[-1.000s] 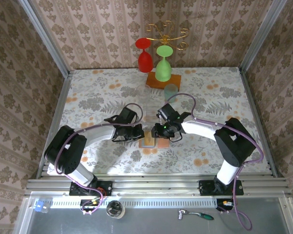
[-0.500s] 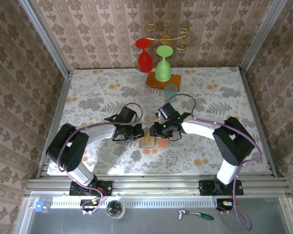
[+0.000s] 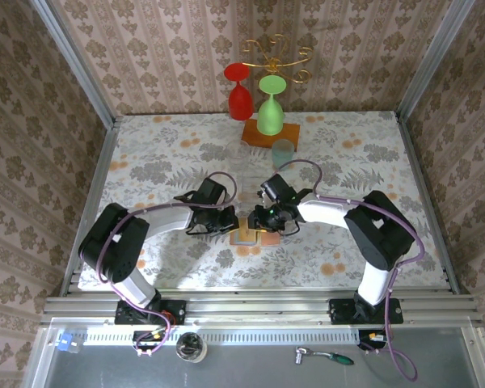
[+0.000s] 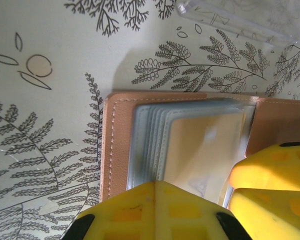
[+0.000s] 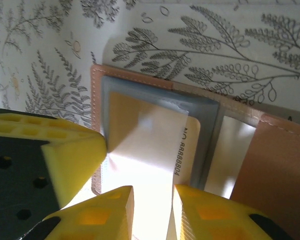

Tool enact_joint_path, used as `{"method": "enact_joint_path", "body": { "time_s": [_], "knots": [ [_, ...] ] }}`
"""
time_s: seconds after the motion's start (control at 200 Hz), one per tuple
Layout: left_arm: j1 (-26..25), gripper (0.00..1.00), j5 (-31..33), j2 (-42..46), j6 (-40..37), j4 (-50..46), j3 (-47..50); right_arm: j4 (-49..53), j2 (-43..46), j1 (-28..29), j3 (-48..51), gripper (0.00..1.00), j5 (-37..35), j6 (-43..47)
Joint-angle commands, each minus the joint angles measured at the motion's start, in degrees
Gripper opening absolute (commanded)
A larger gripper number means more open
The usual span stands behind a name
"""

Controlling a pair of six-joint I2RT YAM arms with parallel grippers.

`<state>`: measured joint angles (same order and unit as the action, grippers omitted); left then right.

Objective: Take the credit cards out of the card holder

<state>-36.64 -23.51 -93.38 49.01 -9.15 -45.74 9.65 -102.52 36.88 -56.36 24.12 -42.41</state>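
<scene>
Card holder (image 4: 119,150) open flat mid-table; left gripper (image 4: 155,207) clenched, tip over its edge; right gripper (image 5: 153,207) jaws slightly apart astride pale credit card (image 5: 150,145) half out of pocket; grip unclear

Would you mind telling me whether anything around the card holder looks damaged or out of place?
One thing: the clear sleeve over the orange card in the card holder looks ragged along its top edge, as if nicked, though glare may be to blame. Nothing else stands out.
</scene>
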Motion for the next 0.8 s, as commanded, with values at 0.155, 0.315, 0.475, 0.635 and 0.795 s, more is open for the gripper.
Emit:
{"method": "enact_joint_path", "body": {
  "time_s": [0.155, 0.315, 0.475, 0.635, 0.795],
  "knots": [
    [0.7, 0.0, 0.4, -0.1, -0.2, -0.8, 1.7, 1.8, -1.3, -0.4, 0.4, 0.28, -1.2, 0.0],
    [0.7, 0.0, 0.5, 0.1, -0.2, -0.8, 1.7, 5.3, 1.1, -0.4, -0.2, 0.28, -4.1, 1.3],
    [0.7, 0.0, 0.5, 0.7, 0.1, -0.6, 1.6, 8.4, 3.8, -0.4, -1.2, 0.28, -5.5, 2.6],
    [0.7, 0.0, 0.7, 2.0, -0.2, -2.0, 0.8, 9.9, 5.4, -0.4, -1.9, 0.28, -5.5, 2.9],
    [0.7, 0.0, 1.0, 3.8, -0.5, -3.6, -0.6, 10.2, 6.5, -0.4, -1.6, 0.29, -6.2, 3.0]
  ]
}}
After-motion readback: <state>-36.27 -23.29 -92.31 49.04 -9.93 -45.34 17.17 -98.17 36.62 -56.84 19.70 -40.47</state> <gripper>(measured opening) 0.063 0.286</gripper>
